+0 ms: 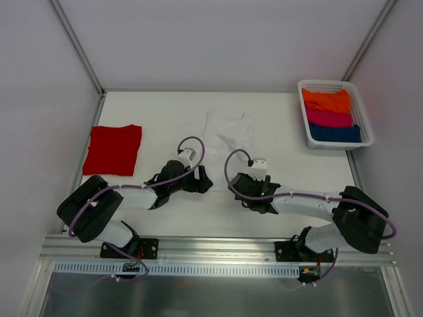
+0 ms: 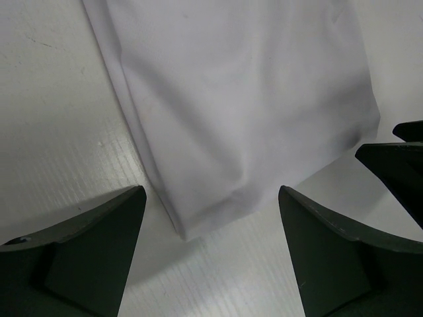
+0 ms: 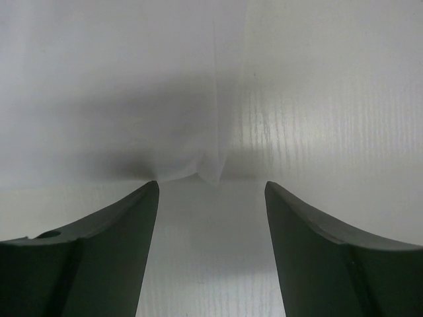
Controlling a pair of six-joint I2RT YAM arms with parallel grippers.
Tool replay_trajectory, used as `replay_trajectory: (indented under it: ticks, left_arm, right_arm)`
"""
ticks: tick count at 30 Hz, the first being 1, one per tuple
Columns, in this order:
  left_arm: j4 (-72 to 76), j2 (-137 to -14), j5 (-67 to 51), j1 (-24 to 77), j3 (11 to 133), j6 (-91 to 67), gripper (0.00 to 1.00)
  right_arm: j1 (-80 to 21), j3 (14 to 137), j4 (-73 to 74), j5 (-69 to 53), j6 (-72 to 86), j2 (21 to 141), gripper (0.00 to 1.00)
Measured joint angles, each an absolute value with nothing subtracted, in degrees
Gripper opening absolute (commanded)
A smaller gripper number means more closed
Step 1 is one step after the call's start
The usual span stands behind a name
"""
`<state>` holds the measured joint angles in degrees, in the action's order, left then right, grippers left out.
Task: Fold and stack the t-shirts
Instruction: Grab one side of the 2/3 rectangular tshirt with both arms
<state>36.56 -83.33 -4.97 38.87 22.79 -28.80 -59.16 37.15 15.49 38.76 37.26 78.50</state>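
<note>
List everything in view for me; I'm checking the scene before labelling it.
red t-shirt: 1, bright red, folded, on the left side of the table.
white t-shirt: 1, white, mid-table, near edge just ahead of both grippers.
basket: 1, white, far right corner of the table.
folded cloths: 3, orange, pink and dark blue, in a row inside the basket.
table: 1, white, under everything.
left gripper: 1, dark fingers, open, at the white shirt's near left corner.
right gripper: 1, dark fingers, open, at its near right corner.
</note>
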Motion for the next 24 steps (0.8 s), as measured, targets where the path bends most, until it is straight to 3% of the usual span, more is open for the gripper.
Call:
replay_trajectory:
  ticks: [10,24]
  left_arm:
    - [34.52,-83.85,-4.01,38.87,24.18,-28.99,0.82]
    - [37.26,-87.44,-5.52,38.7,25.65,-29.34,0.73]
  right_arm:
    - [-54.22,33.93,9.3,36.64,36.6,80.66,0.7]
    - [-50.43,31.68,-0.25,36.18,33.76,81.01,0.7]
